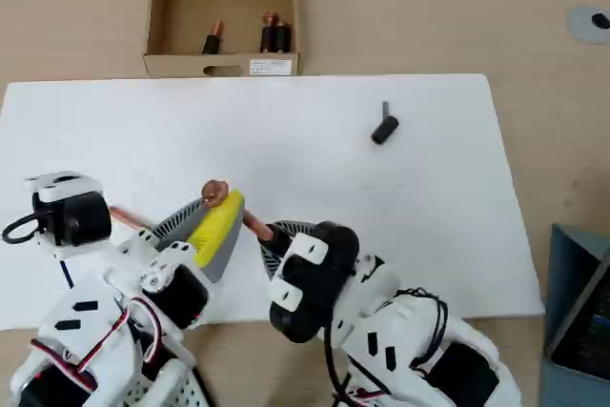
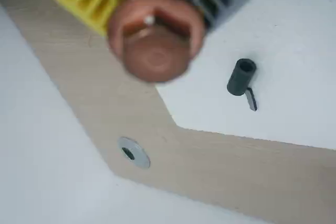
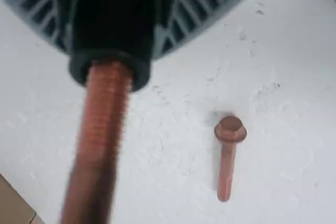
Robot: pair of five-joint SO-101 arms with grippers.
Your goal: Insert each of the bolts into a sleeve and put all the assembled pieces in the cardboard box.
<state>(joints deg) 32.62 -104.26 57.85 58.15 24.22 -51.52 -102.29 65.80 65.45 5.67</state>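
My left gripper (image 1: 217, 207) is shut on a copper bolt (image 1: 214, 193) just behind its head, between a yellow and a grey finger; the head (image 2: 156, 40) looms large in the left wrist view. Its threaded shaft (image 3: 102, 140) runs into a black sleeve (image 3: 113, 30), and my right gripper (image 1: 274, 235) is shut on that sleeve just above the mat's front. A second bolt (image 3: 228, 156) lies loose on the white mat (image 1: 286, 140), by the left arm (image 1: 126, 219). A loose black sleeve (image 1: 384, 129) lies at the mat's back right (image 2: 241, 77). The cardboard box (image 1: 162, 16) holds assembled pieces (image 1: 275, 35).
The box stands on the wooden table behind the mat's back edge, left of centre. A metal grommet (image 1: 591, 23) sits in the table at the far right. A blue-grey bin (image 1: 577, 302) stands off the mat's right edge.
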